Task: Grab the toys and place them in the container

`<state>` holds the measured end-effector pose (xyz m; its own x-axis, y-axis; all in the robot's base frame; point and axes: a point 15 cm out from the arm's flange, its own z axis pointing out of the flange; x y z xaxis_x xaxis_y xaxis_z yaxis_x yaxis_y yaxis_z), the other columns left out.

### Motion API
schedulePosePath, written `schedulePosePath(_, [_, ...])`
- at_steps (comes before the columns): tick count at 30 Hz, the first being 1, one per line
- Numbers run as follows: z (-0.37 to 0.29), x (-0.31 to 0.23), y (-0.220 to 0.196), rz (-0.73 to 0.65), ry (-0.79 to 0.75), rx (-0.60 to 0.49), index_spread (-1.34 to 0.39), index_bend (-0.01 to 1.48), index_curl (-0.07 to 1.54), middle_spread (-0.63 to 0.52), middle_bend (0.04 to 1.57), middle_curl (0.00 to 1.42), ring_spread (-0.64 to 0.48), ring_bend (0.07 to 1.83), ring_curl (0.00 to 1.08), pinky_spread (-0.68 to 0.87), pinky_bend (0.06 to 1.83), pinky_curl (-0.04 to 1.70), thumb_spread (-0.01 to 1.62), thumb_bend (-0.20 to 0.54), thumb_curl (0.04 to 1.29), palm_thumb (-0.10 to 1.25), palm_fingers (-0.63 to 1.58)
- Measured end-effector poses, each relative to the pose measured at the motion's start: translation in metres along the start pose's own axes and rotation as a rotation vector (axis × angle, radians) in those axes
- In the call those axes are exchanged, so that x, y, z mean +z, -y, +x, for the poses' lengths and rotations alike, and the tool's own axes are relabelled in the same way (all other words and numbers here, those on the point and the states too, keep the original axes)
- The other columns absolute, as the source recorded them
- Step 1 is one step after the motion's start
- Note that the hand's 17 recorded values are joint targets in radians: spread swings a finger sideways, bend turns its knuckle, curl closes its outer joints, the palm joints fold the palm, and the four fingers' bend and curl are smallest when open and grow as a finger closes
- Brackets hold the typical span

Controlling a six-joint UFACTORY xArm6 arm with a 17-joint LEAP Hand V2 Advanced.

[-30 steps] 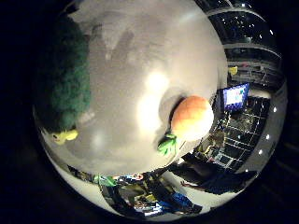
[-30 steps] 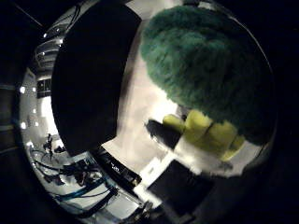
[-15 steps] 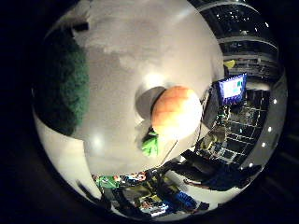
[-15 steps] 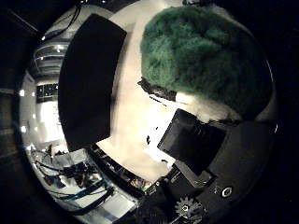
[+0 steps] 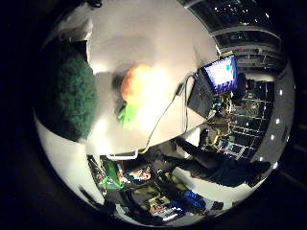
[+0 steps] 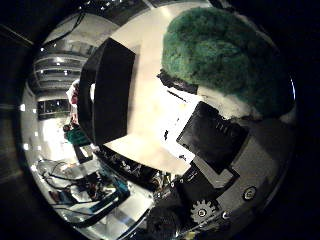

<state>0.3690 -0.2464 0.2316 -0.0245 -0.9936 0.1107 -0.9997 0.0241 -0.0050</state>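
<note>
A shaggy green plush toy (image 6: 225, 55) fills much of the right thumb side palm view, close to the palm. My hand (image 6: 215, 140) shows there as black and grey parts with a gear, its fingers curled against the plush. The right little finger side palm view shows the plush (image 5: 67, 91) at its edge and a round orange toy with a green leaf (image 5: 137, 84) lying on the white table (image 5: 144, 38) below. A black container (image 6: 108, 90) stands on the table beside the plush.
A lit laptop (image 5: 219, 72) stands on the table near its edge. Beyond the table are shelves and room clutter (image 5: 153, 187). The table's edge (image 6: 140, 160) runs near the container.
My fingers have curled in against the green plush and hidden its yellow feet. The table and orange toy look smaller and farther, while the plush stays close to the palm.
</note>
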Motion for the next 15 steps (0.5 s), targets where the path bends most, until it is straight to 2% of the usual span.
schedulePosePath(3, [-0.011,-0.038,-0.012,0.027,-0.011,-0.012,-0.18,1.19,0.67,-0.09,1.32,0.62,-0.16,1.43,0.58,-0.18,1.22,0.9,1.04,-0.023,0.37,0.77,1.21])
schedulePosePath(8, [-0.079,-0.089,0.004,0.114,0.0,-0.12,-0.18,1.21,0.66,-0.09,1.33,0.61,-0.16,1.44,0.57,-0.18,1.17,0.97,1.05,-0.021,0.36,0.77,1.21])
schedulePosePath(15, [-0.195,-0.111,0.03,0.172,0.09,-0.213,-0.17,1.21,0.65,-0.09,1.34,0.59,-0.16,1.45,0.57,-0.18,1.13,1.04,1.06,-0.016,0.36,0.81,1.21])
